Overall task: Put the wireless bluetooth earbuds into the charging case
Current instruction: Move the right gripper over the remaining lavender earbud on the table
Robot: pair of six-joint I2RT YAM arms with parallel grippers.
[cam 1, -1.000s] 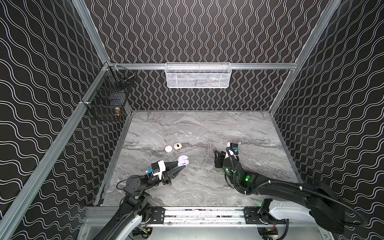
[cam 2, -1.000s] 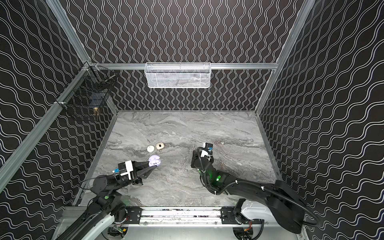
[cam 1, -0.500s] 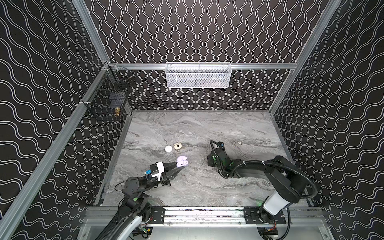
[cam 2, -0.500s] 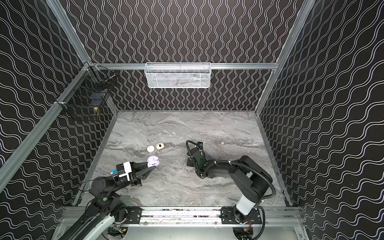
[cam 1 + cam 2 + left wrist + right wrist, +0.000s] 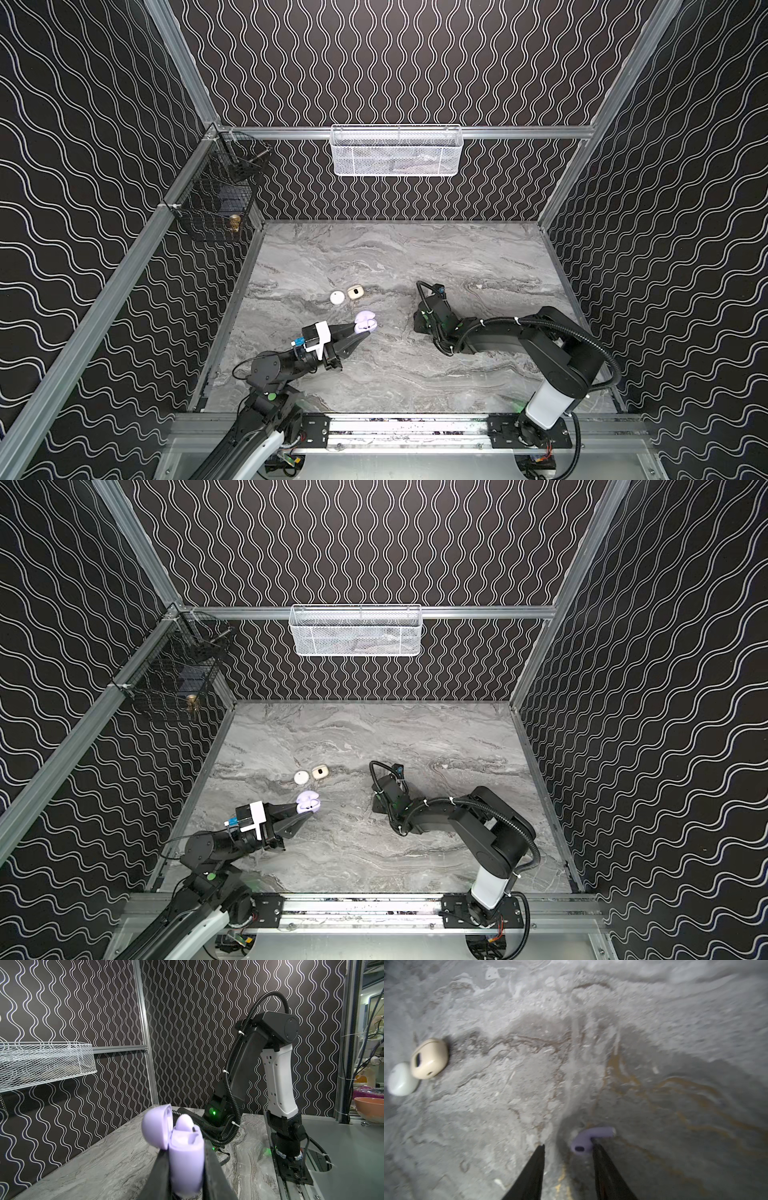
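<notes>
Earbud [image 5: 592, 1134] grasp: right gripper [image 5: 568, 1145] apart, off-centre on it.
Centre, close gently; left gripper [image 5: 360, 336] clamps case [image 5: 187, 1163].

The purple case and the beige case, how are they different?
The purple case is gripped upright by the left gripper, lid open, one earbud inside; the beige case lies free on the table. Colours differ: lavender against cream. Both are small and rounded.
</notes>
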